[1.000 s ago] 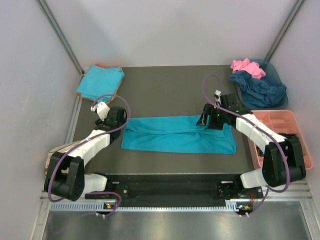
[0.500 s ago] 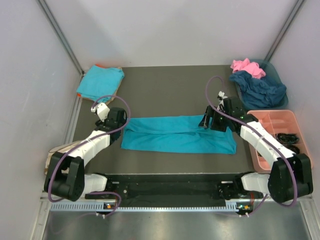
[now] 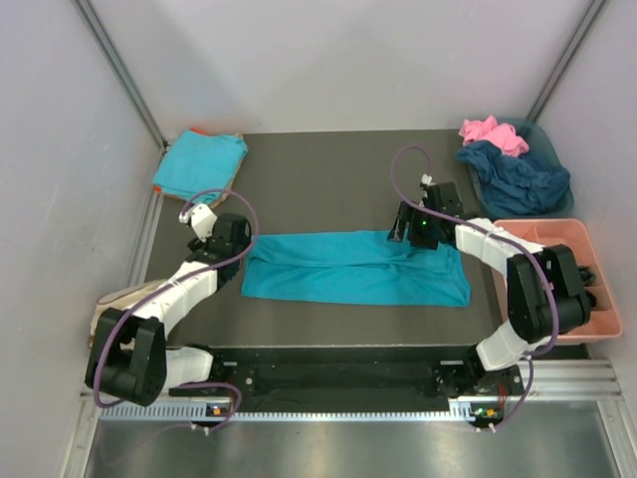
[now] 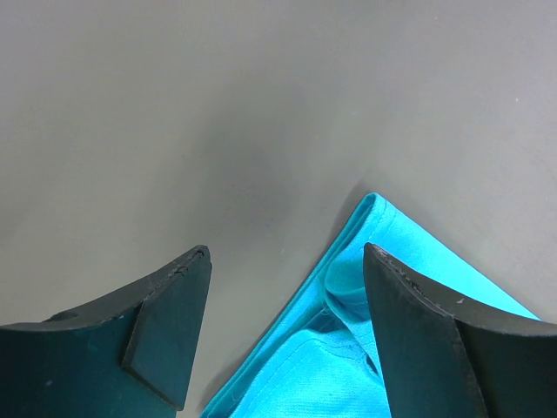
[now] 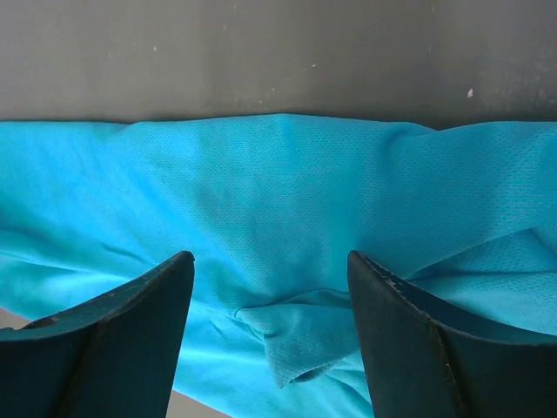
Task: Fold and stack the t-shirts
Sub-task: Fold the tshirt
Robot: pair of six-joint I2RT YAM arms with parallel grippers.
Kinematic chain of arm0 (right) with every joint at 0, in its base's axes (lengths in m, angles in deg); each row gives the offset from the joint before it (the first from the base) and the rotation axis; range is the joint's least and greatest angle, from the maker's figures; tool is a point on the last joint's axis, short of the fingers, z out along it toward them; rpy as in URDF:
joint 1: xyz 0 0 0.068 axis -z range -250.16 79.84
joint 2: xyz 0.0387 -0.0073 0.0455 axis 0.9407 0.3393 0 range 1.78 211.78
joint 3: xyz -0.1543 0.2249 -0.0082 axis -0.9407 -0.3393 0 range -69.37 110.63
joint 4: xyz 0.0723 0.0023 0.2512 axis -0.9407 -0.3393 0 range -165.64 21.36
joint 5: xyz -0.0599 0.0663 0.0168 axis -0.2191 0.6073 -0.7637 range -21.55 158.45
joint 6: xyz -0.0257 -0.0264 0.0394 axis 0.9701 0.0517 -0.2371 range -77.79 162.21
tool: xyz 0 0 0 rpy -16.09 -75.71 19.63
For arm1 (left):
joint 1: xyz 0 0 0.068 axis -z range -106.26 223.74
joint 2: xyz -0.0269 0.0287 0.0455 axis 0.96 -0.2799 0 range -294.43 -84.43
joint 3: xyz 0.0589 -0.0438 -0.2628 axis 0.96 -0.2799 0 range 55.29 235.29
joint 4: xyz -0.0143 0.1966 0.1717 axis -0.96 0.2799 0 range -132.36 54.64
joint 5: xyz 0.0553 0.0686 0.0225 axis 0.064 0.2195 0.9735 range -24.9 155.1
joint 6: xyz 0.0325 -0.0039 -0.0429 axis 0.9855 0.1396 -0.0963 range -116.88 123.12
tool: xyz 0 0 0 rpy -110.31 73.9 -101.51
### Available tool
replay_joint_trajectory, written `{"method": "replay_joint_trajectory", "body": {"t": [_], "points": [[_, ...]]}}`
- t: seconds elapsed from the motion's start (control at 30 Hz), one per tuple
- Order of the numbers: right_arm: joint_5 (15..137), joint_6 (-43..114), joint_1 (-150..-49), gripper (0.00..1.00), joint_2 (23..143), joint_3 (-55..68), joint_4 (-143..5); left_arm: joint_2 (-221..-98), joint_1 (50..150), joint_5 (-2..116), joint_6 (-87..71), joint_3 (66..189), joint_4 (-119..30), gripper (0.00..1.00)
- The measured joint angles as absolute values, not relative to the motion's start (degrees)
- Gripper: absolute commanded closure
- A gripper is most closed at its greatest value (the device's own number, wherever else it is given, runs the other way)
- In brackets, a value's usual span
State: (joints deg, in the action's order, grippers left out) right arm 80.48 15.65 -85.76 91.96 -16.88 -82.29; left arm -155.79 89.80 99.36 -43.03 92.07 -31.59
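Observation:
A teal t-shirt (image 3: 353, 269), folded into a long strip, lies across the middle of the dark mat. My left gripper (image 3: 234, 242) is open and empty at the strip's far left corner, which shows between its fingers in the left wrist view (image 4: 383, 305). My right gripper (image 3: 410, 237) is open and empty over the strip's far edge, right of centre. The right wrist view shows a loose fold of the teal cloth (image 5: 300, 335) between its fingers. A folded teal t-shirt (image 3: 199, 162) lies at the far left corner.
A bin (image 3: 545, 151) at the far right holds a navy garment (image 3: 518, 179) and a pink one (image 3: 493, 132). A pink divided tray (image 3: 597, 269) stands at the right edge. A beige object (image 3: 114, 299) lies off the mat at the left.
My right gripper has shifted left and slightly farther along the strip's far edge, its arm swinging inward. The left gripper and the shirt have stayed put.

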Motion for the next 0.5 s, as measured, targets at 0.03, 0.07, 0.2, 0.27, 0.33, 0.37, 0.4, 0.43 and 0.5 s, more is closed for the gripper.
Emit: {"method": "replay_joint_trajectory", "body": {"t": [0.03,0.07,0.2,0.27,0.33,0.37,0.4,0.43,0.5], "points": [[80.5,15.6,-85.8,0.29,92.0,-17.0,-82.2,-155.7,89.8,99.4,-43.0,92.0,-31.6,0.25],[80.5,15.6,-85.8,0.29,91.8,-17.4,-81.8,-155.7,89.8,99.4,-43.0,91.9,-31.6,0.25],[80.7,15.6,-85.8,0.29,90.2,-21.0,-82.2,-155.7,89.8,99.4,-43.0,91.7,-31.6,0.25],[80.9,15.6,-85.9,0.29,88.3,-23.2,-83.7,-155.7,89.8,99.5,-43.0,91.7,-31.6,0.25],[81.2,15.6,-86.1,0.29,85.9,-25.0,-85.5,-155.7,89.8,99.4,-43.0,91.7,-31.6,0.25],[81.4,15.6,-86.2,0.29,84.9,-25.5,-86.2,-155.7,89.8,99.4,-43.0,91.7,-31.6,0.25],[81.6,15.6,-86.3,0.29,83.8,-26.1,-86.9,-155.8,89.8,99.4,-43.0,91.7,-31.6,0.25],[81.9,15.5,-86.3,0.29,82.6,-26.6,-87.8,-155.9,89.8,99.4,-43.0,91.7,-31.6,0.25],[82.1,15.4,-86.3,0.29,81.0,-27.4,-88.7,-156.0,89.8,99.4,-43.0,91.6,-31.6,0.25]]}}
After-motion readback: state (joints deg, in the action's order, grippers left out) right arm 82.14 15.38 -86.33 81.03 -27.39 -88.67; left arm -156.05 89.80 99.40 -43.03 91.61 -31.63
